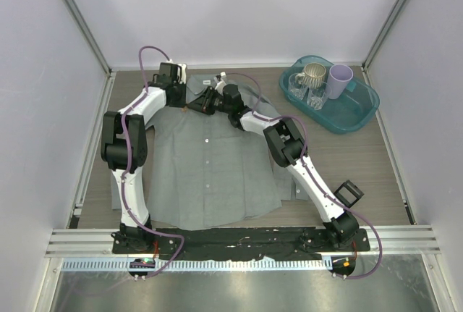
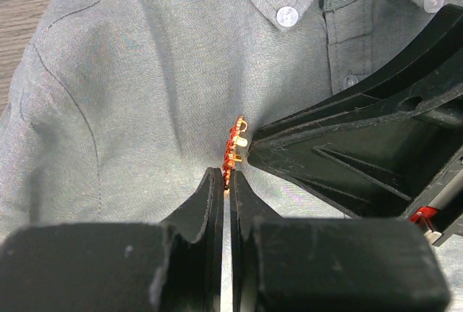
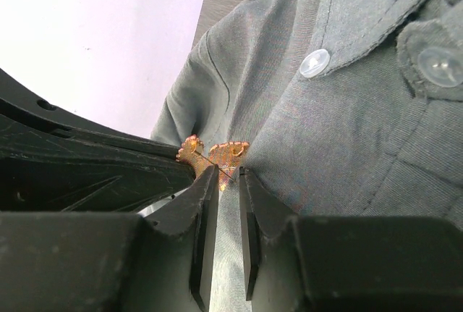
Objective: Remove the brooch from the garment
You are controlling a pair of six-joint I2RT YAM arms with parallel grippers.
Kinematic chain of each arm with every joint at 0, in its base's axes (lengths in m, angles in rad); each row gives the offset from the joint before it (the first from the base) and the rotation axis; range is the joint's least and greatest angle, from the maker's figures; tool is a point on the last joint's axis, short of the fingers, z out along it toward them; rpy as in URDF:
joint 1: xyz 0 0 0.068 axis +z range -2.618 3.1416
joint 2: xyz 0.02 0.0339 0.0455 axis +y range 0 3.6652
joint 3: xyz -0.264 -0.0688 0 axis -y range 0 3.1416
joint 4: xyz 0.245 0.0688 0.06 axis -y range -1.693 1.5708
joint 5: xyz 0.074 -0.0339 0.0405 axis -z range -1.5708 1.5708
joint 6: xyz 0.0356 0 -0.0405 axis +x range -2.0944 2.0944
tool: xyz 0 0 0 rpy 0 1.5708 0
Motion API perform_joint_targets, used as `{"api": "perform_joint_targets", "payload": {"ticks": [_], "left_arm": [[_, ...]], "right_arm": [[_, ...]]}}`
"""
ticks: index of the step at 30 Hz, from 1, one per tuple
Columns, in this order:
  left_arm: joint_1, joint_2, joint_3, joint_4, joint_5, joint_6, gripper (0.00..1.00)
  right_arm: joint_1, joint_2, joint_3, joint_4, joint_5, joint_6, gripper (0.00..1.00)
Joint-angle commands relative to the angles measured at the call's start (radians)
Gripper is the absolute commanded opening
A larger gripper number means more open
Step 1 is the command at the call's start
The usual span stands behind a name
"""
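The grey shirt lies flat on the table, collar at the far side. The red-orange brooch stands on edge on the chest left of the placket; it also shows in the right wrist view. In the top view the grippers partly hide it. My left gripper is closed to a thin slit on the brooch's lower edge. My right gripper meets it from the other side, its jaws narrow around the brooch's pin wire. Both grippers sit tip to tip by the collar.
A teal tray at the far right holds a ribbed mug, a purple cup and a clear glass. White collar buttons lie just beyond the brooch. White walls close in the table.
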Motion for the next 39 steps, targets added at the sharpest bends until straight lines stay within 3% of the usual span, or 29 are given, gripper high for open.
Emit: {"api": "perform_joint_targets", "payload": {"ticks": [1, 9, 21, 35, 39], "left_arm": [[-0.007, -0.022, 0.014, 0.027, 0.021, -0.001, 0.00], [-0.016, -0.027, 0.006, 0.035, 0.034, 0.006, 0.00], [-0.024, -0.018, 0.020, 0.020, 0.014, 0.022, 0.00], [-0.034, -0.025, 0.011, 0.021, 0.066, 0.023, 0.00], [-0.044, -0.028, -0.001, 0.021, 0.071, 0.034, 0.00]], "right_arm": [[-0.001, -0.005, 0.029, -0.011, -0.002, 0.006, 0.24], [0.006, -0.002, 0.066, -0.074, -0.002, -0.039, 0.24], [0.023, 0.012, 0.130, -0.120, -0.072, -0.129, 0.15], [0.045, 0.034, 0.212, -0.229, -0.054, -0.243, 0.14], [0.049, 0.035, 0.212, -0.221, -0.056, -0.253, 0.05]]}}
